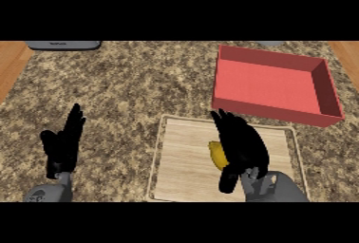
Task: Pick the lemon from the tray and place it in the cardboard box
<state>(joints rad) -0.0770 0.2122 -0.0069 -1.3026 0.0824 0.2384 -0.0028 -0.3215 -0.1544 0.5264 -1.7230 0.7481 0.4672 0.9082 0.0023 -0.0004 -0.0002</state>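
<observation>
I have the right hand (238, 144) down over the wooden tray (184, 161), its fingers stretched forward and laid along the lemon (216, 154), which lies near the tray's middle with only a yellow sliver showing at the hand's left edge. The thumb hangs below, toward the tray's near side. I think the fingers are straight and not yet wrapped round the fruit, though the hand hides most of it, so I cannot be sure of contact. I read this as the approach for the pick: hand placed over the lemon so the fingers can close from above.

The red open-topped box (273, 85) sits just beyond the tray's far right corner, nothing inside it, so the carry looks short, up and forward to the right.

My left hand (64, 144) rests open at the left of the view, fingers up, well apart from the tray, holding nothing.

By my count: one lemon, one tray, one box, two hands. A grey object (63, 45) sits at the counter's (126, 85) far left edge, out of play.
</observation>
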